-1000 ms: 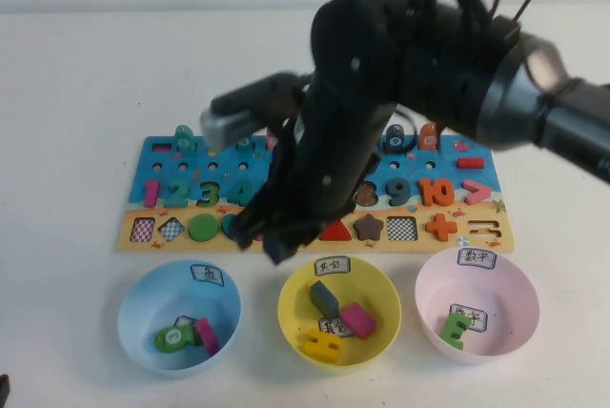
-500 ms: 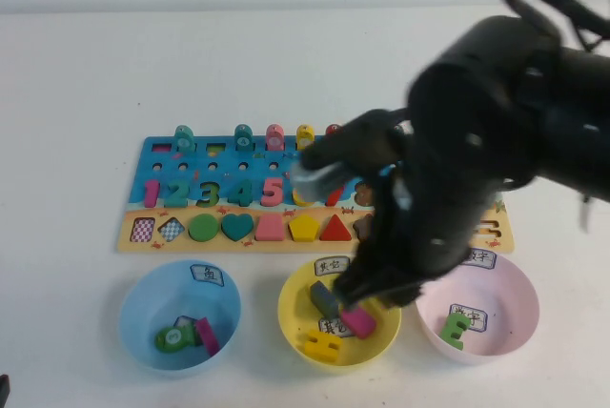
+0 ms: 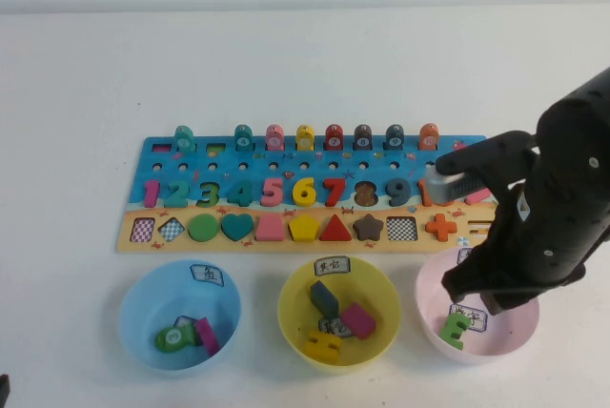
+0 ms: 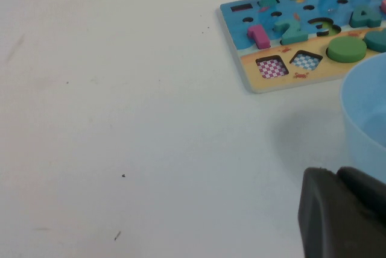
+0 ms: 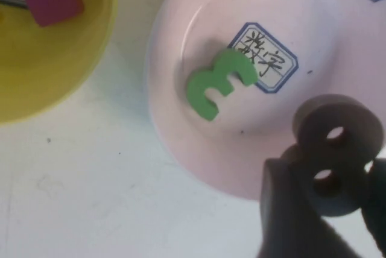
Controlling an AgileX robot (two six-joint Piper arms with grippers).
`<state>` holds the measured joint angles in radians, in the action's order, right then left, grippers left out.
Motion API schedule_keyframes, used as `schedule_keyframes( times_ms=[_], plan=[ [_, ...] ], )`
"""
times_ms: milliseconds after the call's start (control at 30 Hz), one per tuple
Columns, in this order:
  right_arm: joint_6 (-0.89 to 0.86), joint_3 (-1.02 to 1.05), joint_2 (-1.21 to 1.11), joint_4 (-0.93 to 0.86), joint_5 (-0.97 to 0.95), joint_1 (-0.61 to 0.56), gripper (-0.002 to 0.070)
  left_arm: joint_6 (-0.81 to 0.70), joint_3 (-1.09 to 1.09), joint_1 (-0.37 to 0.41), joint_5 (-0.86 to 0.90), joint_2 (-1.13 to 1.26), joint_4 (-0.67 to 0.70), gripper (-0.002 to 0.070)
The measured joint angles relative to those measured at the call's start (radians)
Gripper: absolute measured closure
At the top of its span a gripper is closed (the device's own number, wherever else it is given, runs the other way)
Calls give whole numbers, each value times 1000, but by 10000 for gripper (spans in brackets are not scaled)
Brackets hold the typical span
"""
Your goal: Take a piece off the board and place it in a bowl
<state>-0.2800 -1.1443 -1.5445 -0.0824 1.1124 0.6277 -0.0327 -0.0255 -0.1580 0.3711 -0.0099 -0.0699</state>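
My right gripper is shut on the piece, a small dark numeral 8 with two holes, and holds it above the near rim of the pale pink bowl. In the high view the right gripper covers the piece and part of the pink bowl at the front right. A green numeral 3 lies in that bowl beside a white label. The board lies behind the bowls; its right end is hidden by the arm. My left gripper is shut and empty, low beside the blue bowl, near the board's left end.
A light blue bowl and a yellow bowl, each holding a few pieces, stand in a row left of the pink bowl. Coloured numerals, shapes and pegs sit on the board. Bare white table lies behind the board and to the left.
My right arm has swung from over the board's middle to the right and towards the front, and now hangs over the pink bowl. The left arm has not moved.
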Motion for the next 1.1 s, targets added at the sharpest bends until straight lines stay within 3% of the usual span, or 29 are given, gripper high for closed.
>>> schedule_keyframes(
  times_ms=[233,400,467,533,600,700,900,1100],
  plan=[
    [38,6,-50,15,-67,-44,304,0,0,0,0,0,0,679],
    [54,8,-80,26,-88,-47,286,0,0,0,0,0,0,679],
    [64,9,-71,41,-107,-47,325,0,0,0,0,0,0,679],
    [66,19,-39,50,-138,-47,414,0,0,0,0,0,0,679],
    [66,51,33,57,-214,-47,554,0,0,0,0,0,0,679],
    [66,138,198,61,-325,-47,650,0,0,0,0,0,0,679],
    [66,323,528,61,-455,-47,688,0,0,0,0,0,0,679],
    [77,392,803,61,-299,-47,691,0,0,0,0,0,0,679]
  ],
)
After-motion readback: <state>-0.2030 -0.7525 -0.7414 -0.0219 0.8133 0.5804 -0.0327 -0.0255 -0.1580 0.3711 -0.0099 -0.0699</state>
